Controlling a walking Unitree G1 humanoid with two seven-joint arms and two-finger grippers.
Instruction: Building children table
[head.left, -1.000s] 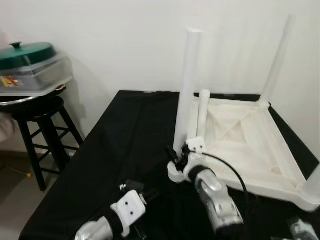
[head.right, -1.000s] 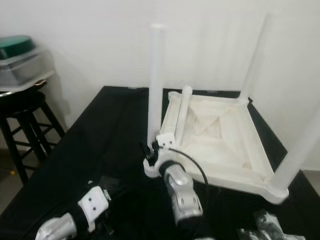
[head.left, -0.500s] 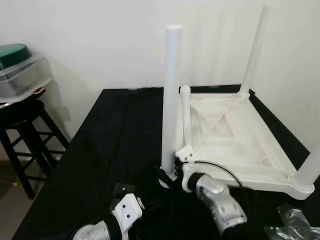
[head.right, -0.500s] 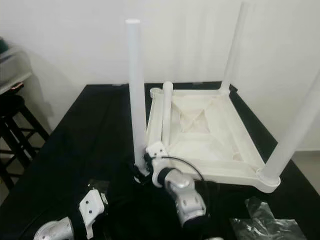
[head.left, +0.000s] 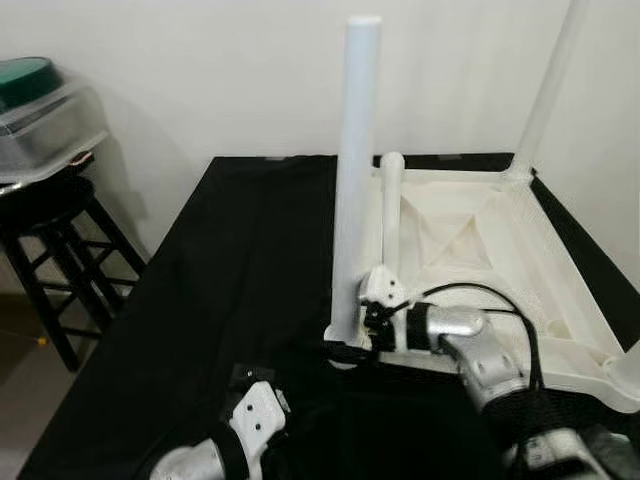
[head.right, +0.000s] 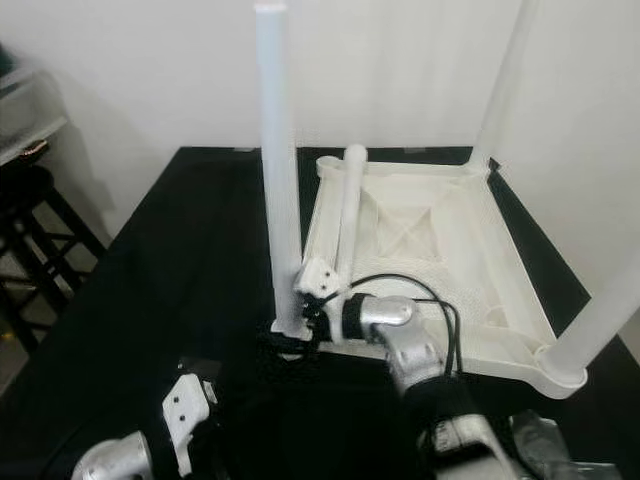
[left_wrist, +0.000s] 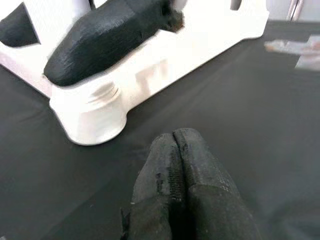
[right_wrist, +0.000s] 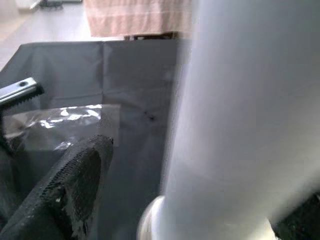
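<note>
White plastic children's table (head.left: 480, 250) lies upside down on the black-draped counter (head.left: 250, 260), legs up. Right end effector (head.left: 352, 345) is open around the base of the near-left leg (head.left: 355, 180). Left end effector (left_wrist: 175, 150) rests closed and empty on the cloth just before that corner.

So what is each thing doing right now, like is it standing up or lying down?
Table top: upside down on the black cloth.
Near leg: upright in its corner socket.
Loose leg: lying on the table top.
Right claw: at the near leg's base.
Left claw: shut, empty.
Stool: standing, carrying a tray.
</note>
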